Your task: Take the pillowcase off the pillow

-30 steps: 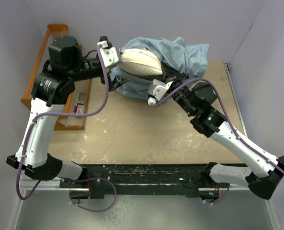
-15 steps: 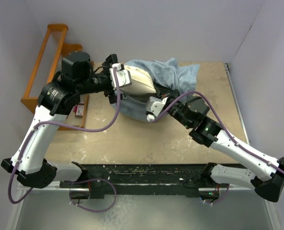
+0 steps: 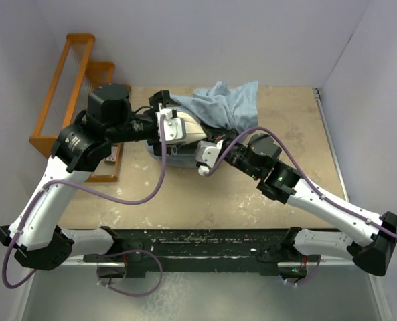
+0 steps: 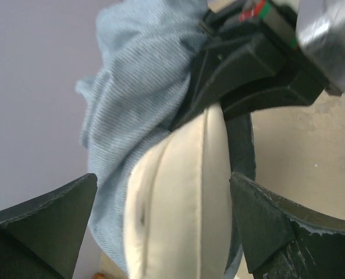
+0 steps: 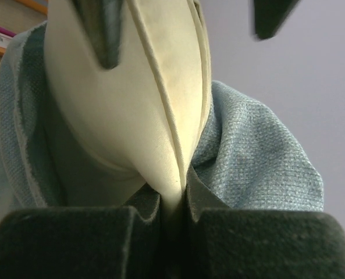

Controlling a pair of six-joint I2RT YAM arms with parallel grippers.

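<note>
In the left wrist view, your left fingers [image 4: 44,224] are dark, matt wedges at the two bottom corners. They are spread wide apart. The plump cream fabric pillow [image 4: 178,203] bulges up between them, smooth-skinned, with a raised piped seam down its middle. The soft blue-grey woven pillowcase [image 4: 140,99] is rumpled over the pillow's far and left side, and its fine ribbed weave is plain to see. The black, angular right fingers [image 4: 230,75] reach in from the upper right onto the pillow's edge.

In the right wrist view, your right fingers [image 5: 73,244] are dark padded blocks along the bottom, pressed together on the pillow's [image 5: 120,104] piped seam. The nubbly cloth of the pillowcase [image 5: 259,157] hugs the pillow's lower part on both sides. At the top, one left finger lies against the cream face. The other stands clear of it, against the pale wall.

In the top view, the pillow [image 3: 190,127] sits at the back of the scuffed tan desk [image 3: 252,194], left of centre, between the ends of your left arm [image 3: 91,140] and right arm [image 3: 319,200]. The pillowcase [image 3: 221,107] is bunched behind it and to its right, with a fold showing beneath it too. You cannot tell here whether the pillow rests on the desk or is lifted. An orange slatted rack [image 3: 61,93] stands at the left edge.
</note>
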